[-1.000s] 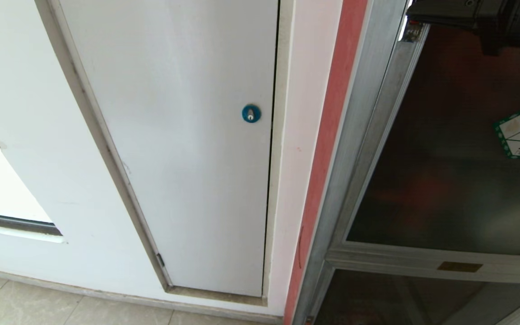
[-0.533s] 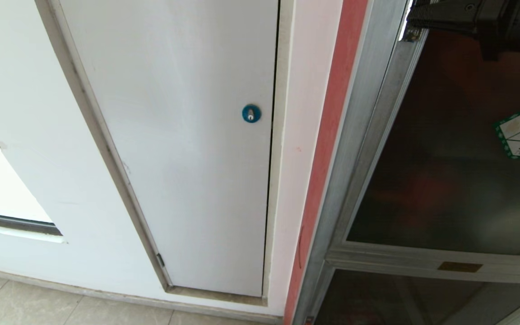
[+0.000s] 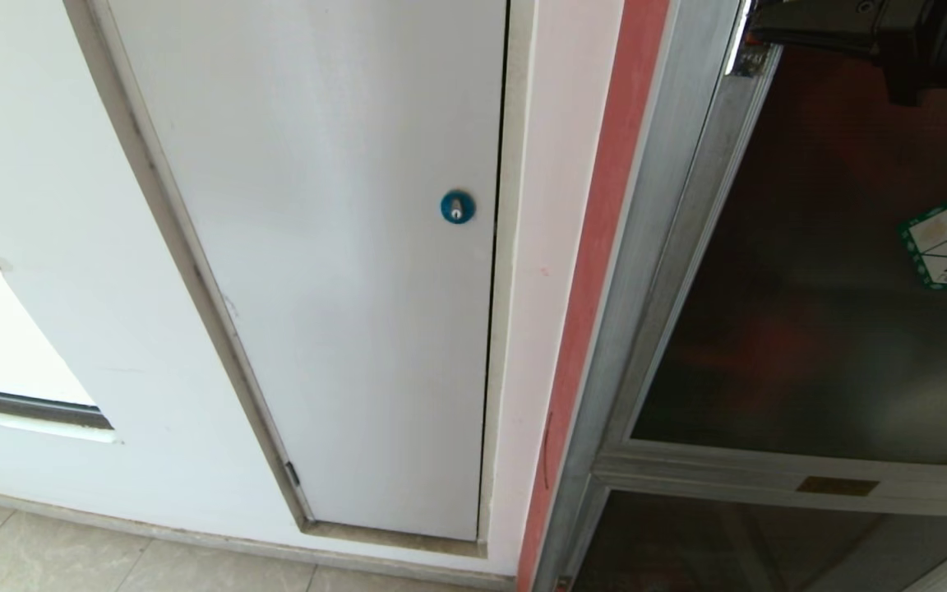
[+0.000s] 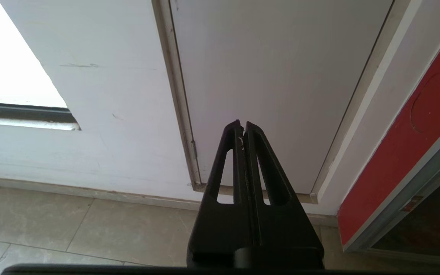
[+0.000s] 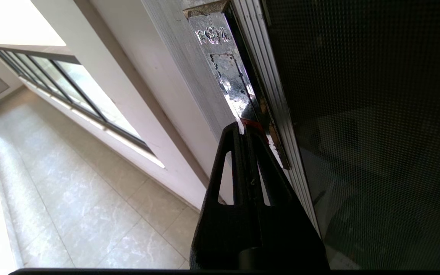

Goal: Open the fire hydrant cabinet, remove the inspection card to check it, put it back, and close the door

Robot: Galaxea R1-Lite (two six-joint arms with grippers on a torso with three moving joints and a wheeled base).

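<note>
Shifted slightly toward 3 o'clock along the top edge: black right gripper [image 5: 244, 128], fingers pressed together, tips at small red latch [image 5: 251, 123] on grey-framed tinted-glass door [image 3: 819, 329]. Parked low, black left gripper [image 4: 243, 125] closed, facing plain white panel [image 3: 317, 247].

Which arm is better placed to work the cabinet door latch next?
Right. The right tool, shut, has its tips at the red latch on the door frame. The left tool faces the white panel.
</note>
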